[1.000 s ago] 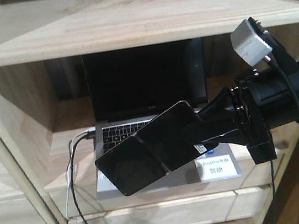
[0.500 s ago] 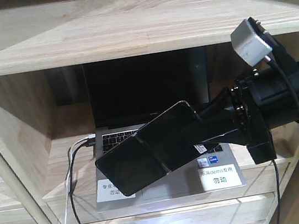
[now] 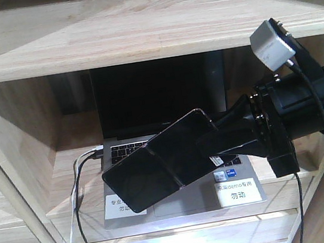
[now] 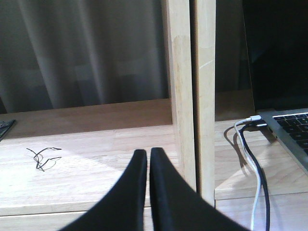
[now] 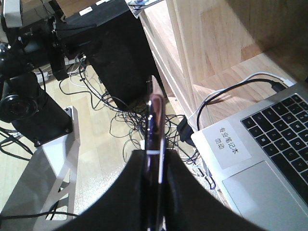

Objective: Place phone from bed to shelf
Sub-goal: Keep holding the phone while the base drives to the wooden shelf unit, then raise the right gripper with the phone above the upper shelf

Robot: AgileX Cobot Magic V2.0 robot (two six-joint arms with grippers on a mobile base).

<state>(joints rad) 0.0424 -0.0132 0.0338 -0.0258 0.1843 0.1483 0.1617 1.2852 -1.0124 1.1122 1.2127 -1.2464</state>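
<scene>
The right gripper (image 3: 213, 149) is clamped on one end of the phone (image 3: 157, 172), its two black fingers pressed on the faces. The phone is in the air in front of the shelf (image 3: 137, 28), tilted, its free end lower and pointing to the left of the front view. A crease crosses its glossy face near the middle.

In the right wrist view the phone (image 5: 155, 120) shows edge-on between the fingers, with the floor (image 5: 91, 159) and tangled cords behind it; it touches no board.

Behind it in the front view an open laptop (image 3: 159, 98) sits in a compartment of the shelf (screen dark, two white labels (image 3: 237, 187) on the palm rest). Cables (image 3: 77, 181), one white and one black, run from its left side over the board's edge.

The left gripper (image 4: 144, 155) has its fingers together, with only a hairline gap, and holds nothing. It hangs before an upright post of the shelf (image 4: 185, 96), with the laptop's corner (image 4: 288, 130) to the right and a grey curtain (image 4: 86, 48) behind the compartment to the left. A small black wire (image 4: 43, 158) lies on that board.
</scene>
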